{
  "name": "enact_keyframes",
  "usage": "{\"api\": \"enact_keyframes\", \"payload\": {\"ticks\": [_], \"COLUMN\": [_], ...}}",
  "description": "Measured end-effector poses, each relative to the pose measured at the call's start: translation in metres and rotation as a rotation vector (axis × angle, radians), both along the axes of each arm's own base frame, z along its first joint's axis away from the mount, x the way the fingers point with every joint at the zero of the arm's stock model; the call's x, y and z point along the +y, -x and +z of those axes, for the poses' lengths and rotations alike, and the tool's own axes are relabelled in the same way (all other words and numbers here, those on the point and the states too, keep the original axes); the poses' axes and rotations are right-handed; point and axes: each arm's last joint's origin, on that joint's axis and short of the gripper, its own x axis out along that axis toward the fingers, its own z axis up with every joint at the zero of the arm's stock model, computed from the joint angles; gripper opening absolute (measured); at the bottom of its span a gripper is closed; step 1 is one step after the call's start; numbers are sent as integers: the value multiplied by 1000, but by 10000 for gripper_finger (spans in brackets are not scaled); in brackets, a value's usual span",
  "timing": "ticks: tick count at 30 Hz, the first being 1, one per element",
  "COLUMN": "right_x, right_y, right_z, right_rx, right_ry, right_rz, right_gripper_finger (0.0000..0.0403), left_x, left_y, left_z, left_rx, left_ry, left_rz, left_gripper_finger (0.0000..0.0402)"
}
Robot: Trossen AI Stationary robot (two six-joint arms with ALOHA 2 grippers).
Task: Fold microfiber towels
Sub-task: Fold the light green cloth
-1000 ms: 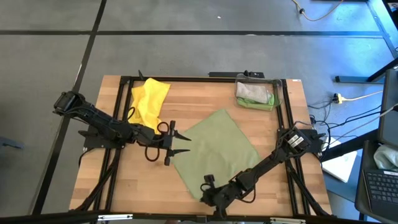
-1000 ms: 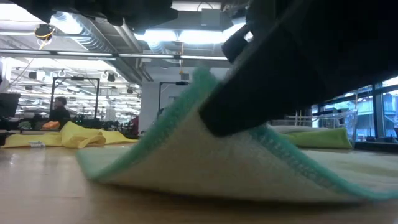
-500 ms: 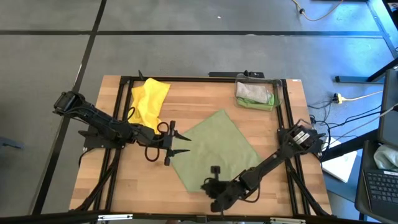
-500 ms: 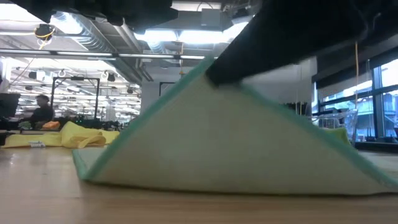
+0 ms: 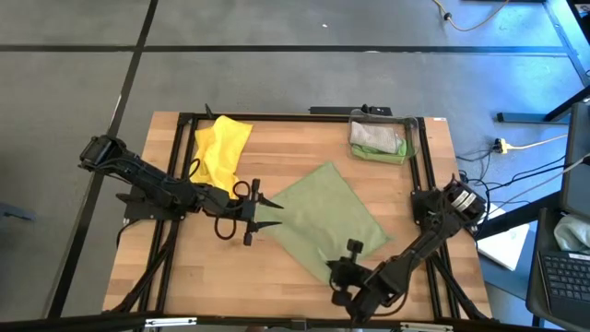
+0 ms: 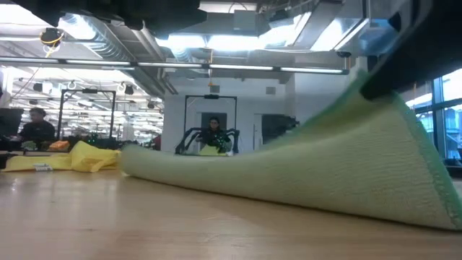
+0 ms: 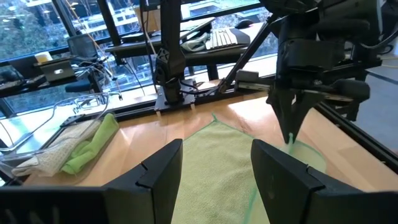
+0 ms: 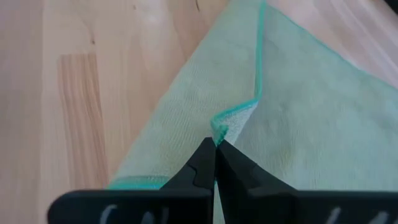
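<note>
High view: the olive-green towel [image 5: 324, 214] lies as a diamond at the table's centre, its 6 o'clock corner lifted and carried inward by the right gripper [image 5: 343, 273], which sits at about 5 o'clock on the table [image 5: 194, 277]. The left gripper [image 5: 269, 212] hovers at 9 o'clock of the towel, just beside its corner, fingers spread and holding nothing. A yellow towel [image 5: 221, 148] lies crumpled at 11 o'clock, and a clear bin [image 5: 378, 138] with more cloths sits at 1 o'clock.

Low view: the towel [image 6: 303, 177] rises from the tabletop toward 2 o'clock into a dark gripper body. Only this view shows how much of the cloth is off the wood, and that the rest still drags along it. The risk I judge: that dragging part could slide the whole towel, so the fold lands crooked.

Left wrist view: the left fingers [image 7: 158, 171] stand well apart over the towel [image 7: 217, 162], and the right gripper [image 7: 292, 127] hangs opposite, pinching a thin green edge. Nothing pins the far corner, which would let it shift.

Right wrist view: the right fingers [image 8: 208, 165] are pressed together on just the hemmed tip of the corner [image 8: 221, 124]. This alone shows how little cloth is caught; a tug could pull it free, dropping the corner short.
</note>
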Motion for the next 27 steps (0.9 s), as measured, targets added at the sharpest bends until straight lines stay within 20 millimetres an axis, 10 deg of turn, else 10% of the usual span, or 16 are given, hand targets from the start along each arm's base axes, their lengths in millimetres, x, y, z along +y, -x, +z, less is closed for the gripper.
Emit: {"api": "enact_keyframes", "payload": {"ticks": [14,27], "right_x": [4,10], "right_y": [13,11], "right_z": [-3,-3], "right_rx": [71,106], "right_ry": [-34,-95], "right_rz": [-9,60], "right_gripper_finger": [11,11], "left_x": [5,60], "left_y": [0,3], "left_z": [-7,-38], "left_rx": [74,424], "left_ry": [-24,225], "left_rz": [53,130], "left_gripper_finger": [185,185]}}
